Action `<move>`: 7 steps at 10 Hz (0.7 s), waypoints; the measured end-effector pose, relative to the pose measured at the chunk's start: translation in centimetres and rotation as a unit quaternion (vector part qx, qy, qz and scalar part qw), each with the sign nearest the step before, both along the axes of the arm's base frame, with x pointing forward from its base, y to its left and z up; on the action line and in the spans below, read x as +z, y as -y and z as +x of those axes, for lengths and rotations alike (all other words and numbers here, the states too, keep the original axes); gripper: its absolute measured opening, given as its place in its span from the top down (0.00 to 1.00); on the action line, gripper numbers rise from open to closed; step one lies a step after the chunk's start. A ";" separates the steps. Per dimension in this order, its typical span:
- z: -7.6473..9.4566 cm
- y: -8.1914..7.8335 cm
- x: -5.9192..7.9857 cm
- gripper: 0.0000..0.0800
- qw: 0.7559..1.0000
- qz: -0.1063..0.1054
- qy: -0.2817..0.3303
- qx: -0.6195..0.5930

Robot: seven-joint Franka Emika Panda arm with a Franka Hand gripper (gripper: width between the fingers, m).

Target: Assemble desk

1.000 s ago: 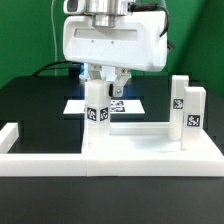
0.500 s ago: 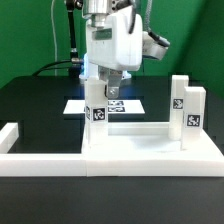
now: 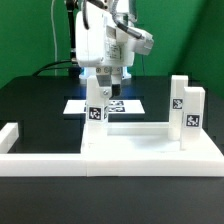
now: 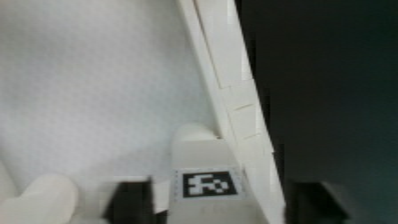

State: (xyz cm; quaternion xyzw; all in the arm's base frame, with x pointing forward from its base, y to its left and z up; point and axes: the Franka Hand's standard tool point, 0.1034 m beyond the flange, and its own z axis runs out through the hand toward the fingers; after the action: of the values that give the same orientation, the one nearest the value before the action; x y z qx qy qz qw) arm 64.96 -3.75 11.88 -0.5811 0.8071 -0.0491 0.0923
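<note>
The white desk top [image 3: 150, 133] lies upside down against the front border bar. Three square legs stand upright on it. Two are at the exterior view's right [image 3: 186, 105]. The other is at the left corner [image 3: 96, 125], with its tag facing the camera. My gripper [image 3: 104, 95] comes down over the top of the left leg. In the wrist view the tagged leg [image 4: 217, 165] sits between my dark fingers [image 4: 134, 203], which stand open around it. The top's flat panel [image 4: 89, 90] and its rim [image 4: 222, 60] fill the left and middle of that view.
A long white border bar [image 3: 40, 162] runs along the front, with a short end piece [image 3: 8, 135] at the exterior view's left. The marker board [image 3: 128, 104] lies on the black table behind the desk top. Cables hang behind the arm.
My gripper has turned about its vertical axis over the left leg, from broadside to edge-on in the exterior view. It stays at the same height, and the right legs and desk top have not moved.
</note>
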 end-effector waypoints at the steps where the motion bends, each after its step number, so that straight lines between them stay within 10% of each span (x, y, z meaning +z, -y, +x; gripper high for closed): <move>1: 0.0 0.1 0.0 0.36 1.000 -0.006 0.001 0.026; 3: -0.6 0.6 0.9 0.22 0.977 -0.052 0.024 0.208; 7: -1.5 0.8 0.4 0.19 0.940 -0.079 0.022 0.331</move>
State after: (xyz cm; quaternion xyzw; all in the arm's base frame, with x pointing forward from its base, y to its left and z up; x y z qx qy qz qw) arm 63.45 -4.50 12.32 -0.8195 0.5606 -0.0919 0.0749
